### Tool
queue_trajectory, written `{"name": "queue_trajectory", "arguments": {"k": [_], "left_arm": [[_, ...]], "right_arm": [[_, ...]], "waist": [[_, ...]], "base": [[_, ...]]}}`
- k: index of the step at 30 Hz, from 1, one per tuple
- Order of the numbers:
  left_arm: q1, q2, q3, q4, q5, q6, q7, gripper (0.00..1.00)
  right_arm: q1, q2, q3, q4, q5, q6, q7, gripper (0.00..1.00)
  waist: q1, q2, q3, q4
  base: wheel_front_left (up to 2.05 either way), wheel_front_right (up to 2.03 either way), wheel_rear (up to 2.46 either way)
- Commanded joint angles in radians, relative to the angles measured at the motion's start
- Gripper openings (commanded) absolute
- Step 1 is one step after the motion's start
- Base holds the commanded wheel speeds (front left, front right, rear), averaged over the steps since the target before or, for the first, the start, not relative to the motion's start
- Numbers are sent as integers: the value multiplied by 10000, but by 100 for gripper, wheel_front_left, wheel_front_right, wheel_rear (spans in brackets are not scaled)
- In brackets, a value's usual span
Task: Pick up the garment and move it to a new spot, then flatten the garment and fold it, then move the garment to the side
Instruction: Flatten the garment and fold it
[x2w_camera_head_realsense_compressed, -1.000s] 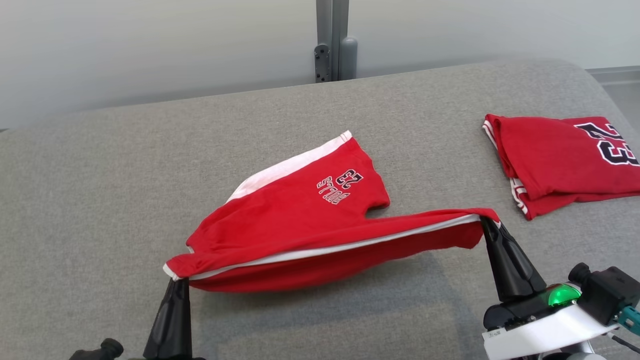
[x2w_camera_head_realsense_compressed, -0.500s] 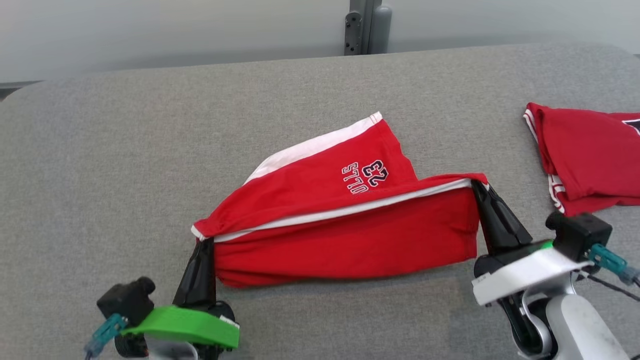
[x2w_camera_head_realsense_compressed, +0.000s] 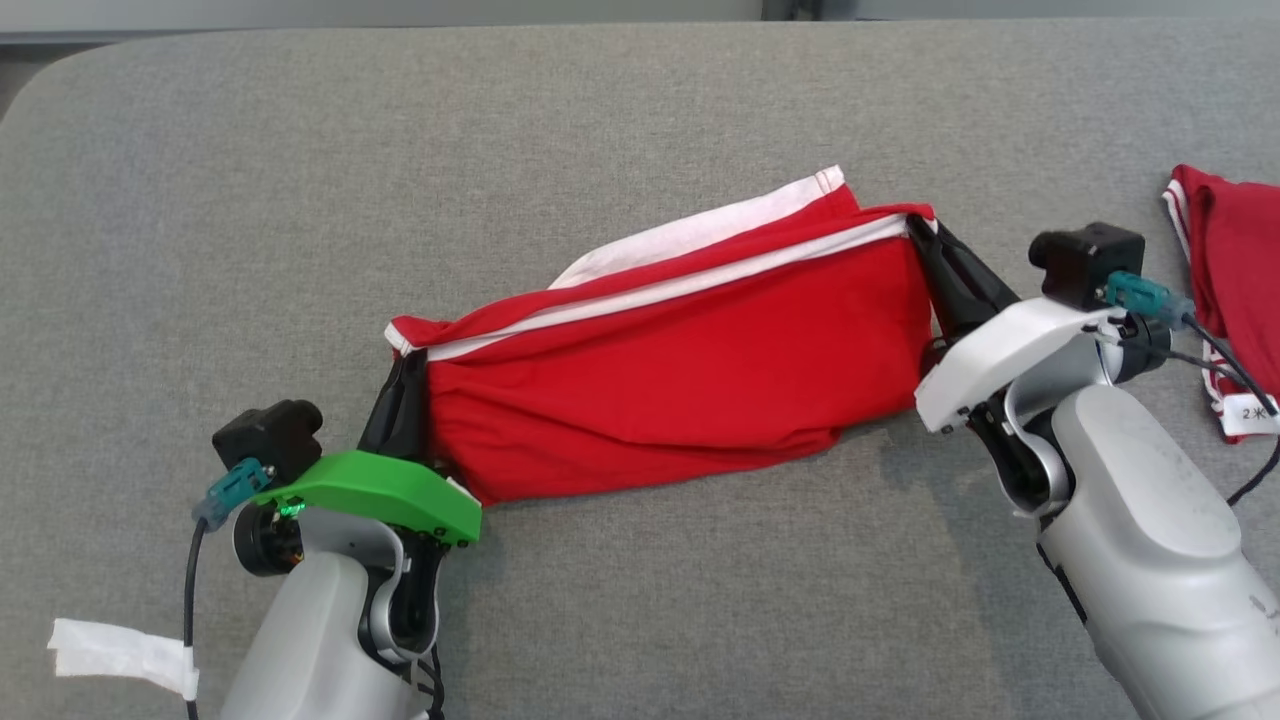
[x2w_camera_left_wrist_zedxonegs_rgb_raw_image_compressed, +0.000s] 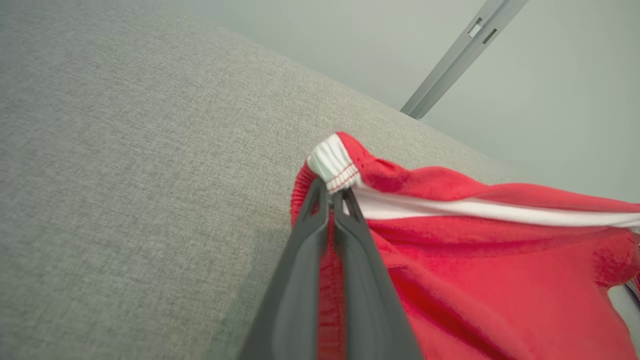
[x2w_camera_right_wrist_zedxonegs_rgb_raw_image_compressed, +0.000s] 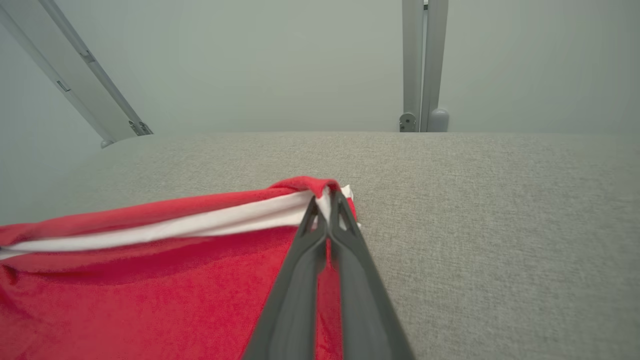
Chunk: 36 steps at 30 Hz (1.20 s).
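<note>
The garment (x2w_camera_head_realsense_compressed: 680, 350) is a pair of red shorts with white side stripes, folded over on the grey cushion and stretched between my two grippers. My left gripper (x2w_camera_head_realsense_compressed: 408, 352) is shut on its left corner, pinching the white hem (x2w_camera_left_wrist_zedxonegs_rgb_raw_image_compressed: 334, 165). My right gripper (x2w_camera_head_realsense_compressed: 918, 228) is shut on the right corner, where red and white cloth (x2w_camera_right_wrist_zedxonegs_rgb_raw_image_compressed: 325, 192) bunches at the fingertips. The upper layer hangs from both grips over the lower layer; the printed lettering is hidden under the fold.
A second red garment (x2w_camera_head_realsense_compressed: 1225, 270), folded, lies at the right edge of the grey cushion (x2w_camera_head_realsense_compressed: 600, 120). White tape (x2w_camera_head_realsense_compressed: 110, 655) wraps my left arm's cable. Metal posts (x2w_camera_right_wrist_zedxonegs_rgb_raw_image_compressed: 422, 65) stand behind the cushion's far edge.
Both grippers have carried the near edge of the shorts away from me over the far half, covering the lettering. The head camera has tilted down and turned, shifting the whole scene.
</note>
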<state>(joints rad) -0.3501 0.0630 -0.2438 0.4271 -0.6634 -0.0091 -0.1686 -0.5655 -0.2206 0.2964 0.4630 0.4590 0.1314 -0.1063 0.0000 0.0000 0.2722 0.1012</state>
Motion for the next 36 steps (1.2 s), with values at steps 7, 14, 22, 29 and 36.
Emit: {"name": "queue_trajectory", "arguments": {"k": [7, 14, 22, 29, 36], "left_arm": [[-919, -45, -345, 851, 57, 49, -124, 0], [-1443, -96, -733, 1329, -73, 174, -282, 0], [-1512, -110, -1359, 1122, 251, 81, -654, 100], [-594, 224, -1441, -52, 868, 126, -920, 100], [979, 483, -792, -2008, 1282, 468, -958, 100]], "right_arm": [[-1800, -83, 783, 2653, 380, -14, -388, 0], [-3116, 120, 1561, 4388, 606, -14, -759, 0], [-4279, 371, 2145, 5896, 699, -14, -1185, 100], [-4520, 162, 2311, 6225, 928, -12, -1531, 100], [-4057, -329, 2571, 6057, 1271, -14, -1580, 100]], "waist": [[0, 0, 545, 536], [0, 0, 657, 632], [0, 0, 737, 828], [0, 0, 527, 816], [0, 0, 94, 607]], "base": [[0, 0, 0], [0, 0, 0], [0, 0, 0], [0, 0, 0], [0, 0, 0]]}}
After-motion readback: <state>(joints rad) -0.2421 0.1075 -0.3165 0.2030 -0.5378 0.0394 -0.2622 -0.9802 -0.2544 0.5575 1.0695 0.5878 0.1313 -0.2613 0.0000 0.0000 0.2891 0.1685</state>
